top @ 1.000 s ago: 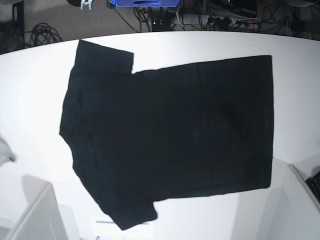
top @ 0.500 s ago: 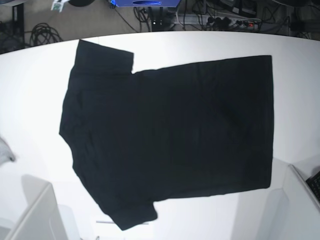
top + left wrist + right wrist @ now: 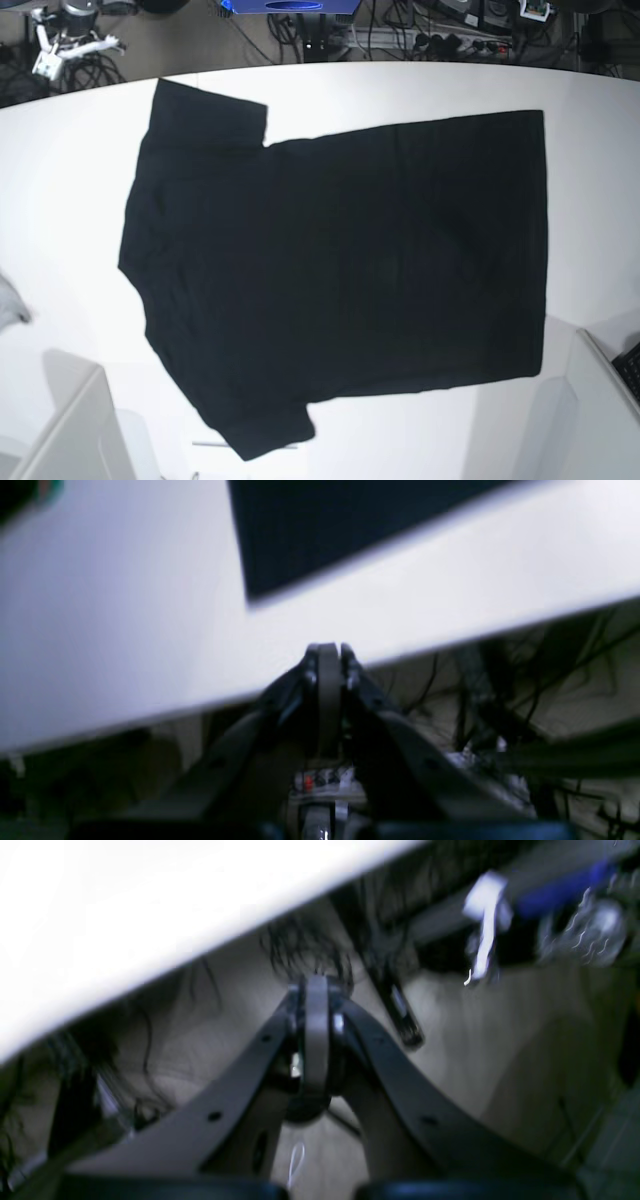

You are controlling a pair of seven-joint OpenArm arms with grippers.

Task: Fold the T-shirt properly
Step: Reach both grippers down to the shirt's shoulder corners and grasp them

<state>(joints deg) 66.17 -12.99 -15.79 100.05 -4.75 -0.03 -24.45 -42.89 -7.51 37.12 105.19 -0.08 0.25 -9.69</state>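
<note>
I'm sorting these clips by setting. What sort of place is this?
Probably a robotics lab or workshop, not a home. A black T-shirt lies spread flat on a big white table, tangled cables and a power strip cover the floor behind it, and a robot hand hovers past the table's edge.

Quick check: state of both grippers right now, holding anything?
Left gripper: closed, holding nothing, clear of the T-shirt.
Right gripper: closed, holding nothing.
</note>
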